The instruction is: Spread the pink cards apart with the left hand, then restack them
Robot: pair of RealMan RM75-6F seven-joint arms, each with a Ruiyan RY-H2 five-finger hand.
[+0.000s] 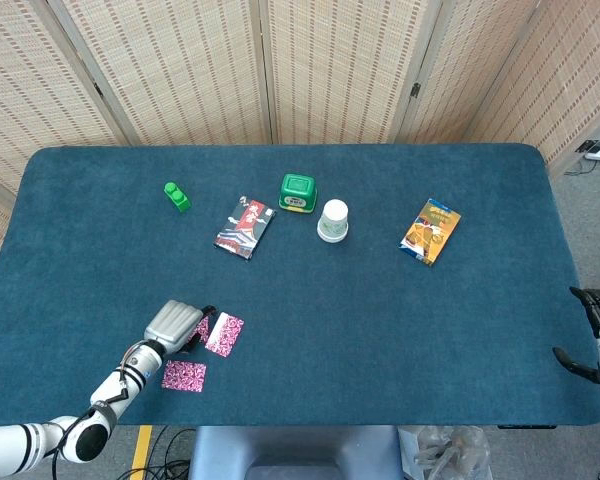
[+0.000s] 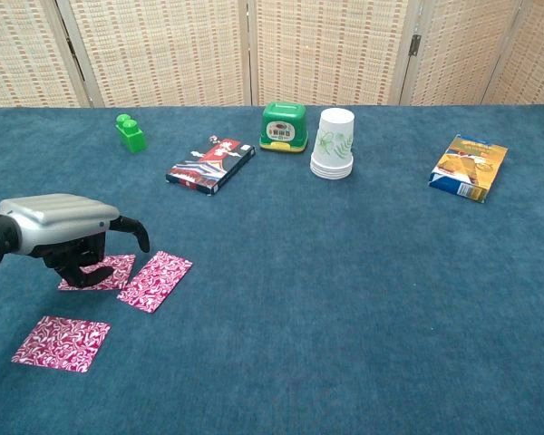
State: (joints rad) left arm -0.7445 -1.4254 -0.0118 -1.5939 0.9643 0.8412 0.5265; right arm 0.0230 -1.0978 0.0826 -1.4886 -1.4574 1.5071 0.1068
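Observation:
Three pink patterned cards lie apart near the table's front left. One card (image 2: pixel 155 281) (image 1: pixel 224 333) lies free to the right of my left hand. Another card (image 2: pixel 61 343) (image 1: pixel 184 376) lies alone nearer the front edge. The third card (image 2: pixel 109 269) is partly under my left hand (image 2: pixel 65 228) (image 1: pixel 174 325), whose fingertips (image 2: pixel 86 272) point down onto it while one finger sticks out to the right. The hand grips nothing. My right hand (image 1: pixel 597 335) shows at the far right edge beside the table, fingers apart and holding nothing.
Across the far half of the table stand a green block (image 2: pixel 131 132), a red and black flat box (image 2: pixel 210 165), a green container (image 2: pixel 284 126), a stack of paper cups (image 2: pixel 333 143) and an orange and blue packet (image 2: pixel 470 168).

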